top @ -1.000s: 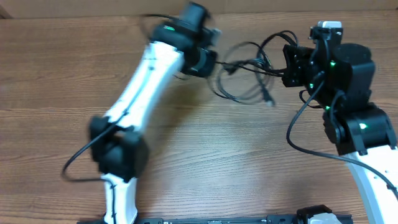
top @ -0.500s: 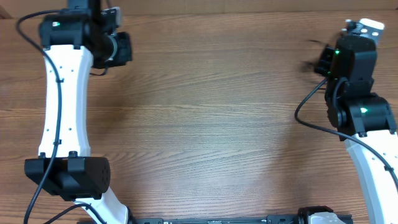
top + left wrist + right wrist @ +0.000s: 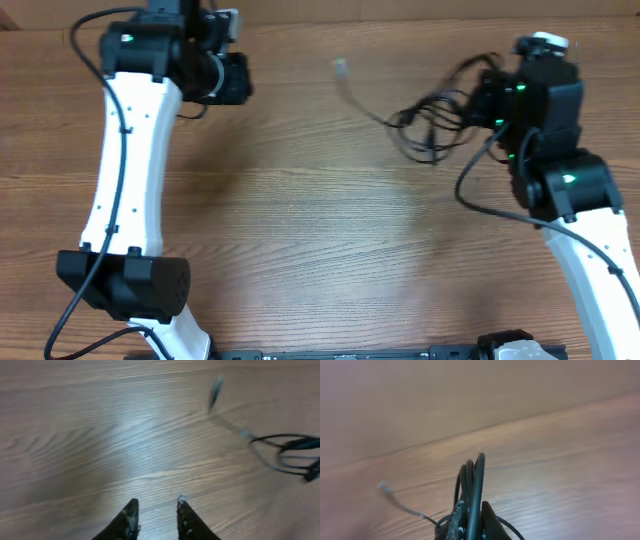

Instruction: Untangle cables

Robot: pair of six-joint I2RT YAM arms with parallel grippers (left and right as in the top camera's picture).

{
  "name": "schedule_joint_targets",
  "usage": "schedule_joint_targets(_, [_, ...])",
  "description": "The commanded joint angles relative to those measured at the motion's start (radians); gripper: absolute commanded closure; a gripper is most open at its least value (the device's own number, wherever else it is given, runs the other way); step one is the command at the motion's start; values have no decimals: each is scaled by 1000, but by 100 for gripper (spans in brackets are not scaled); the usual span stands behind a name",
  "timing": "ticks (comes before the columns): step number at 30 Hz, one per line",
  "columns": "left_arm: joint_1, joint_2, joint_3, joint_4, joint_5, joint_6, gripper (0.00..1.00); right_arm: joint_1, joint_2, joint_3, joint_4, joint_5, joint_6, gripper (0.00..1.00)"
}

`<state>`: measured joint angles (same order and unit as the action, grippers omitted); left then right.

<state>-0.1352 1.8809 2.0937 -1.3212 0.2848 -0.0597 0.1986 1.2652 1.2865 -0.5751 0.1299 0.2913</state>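
The worktop [image 3: 320, 230] is brown wood-grain laminate, smooth with a dull sheen. The cables [image 3: 432, 122] are thin, glossy black cords bunched in loose overlapping loops toward the far right of the worktop, at the right hand [image 3: 487, 100]. One thinner strand trails away toward the far edge and ends in a small pale plug [image 3: 342, 68]. The right wrist view shows what the overhead view cannot: several round cords stand side by side in a tight upright arc, pinched between the closed black fingers [image 3: 454, 527] of that hand, with the strand and its blurred plug running off to the left. The left hand [image 3: 232, 78] is near the far left corner, well apart from the tangle. Its wrist view shows two dark, tapered fingers [image 3: 131, 515] with a narrow gap and nothing between them, above bare wood. The cable loops are at the right edge of that picture, and the plug is a grey smear farther off.
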Motion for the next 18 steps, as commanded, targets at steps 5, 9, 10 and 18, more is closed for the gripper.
schedule_joint_targets(5, [-16, -9, -3, 13, 65, 60, 40, 119, -33, 108, 97, -61, 24, 96])
schedule_joint_targets(9, [-16, -4, -3, 24, 142, 61, 0, 152, -33, 129, 150, -212, 24, 96])
schedule_joint_targets(10, [-16, -3, -4, 29, 149, 61, 0, 159, -31, 129, 145, -238, 32, 83])
schedule_joint_targets(18, [-17, -3, -4, 34, 161, 61, 0, 167, 51, 129, -93, -236, 7, 0])
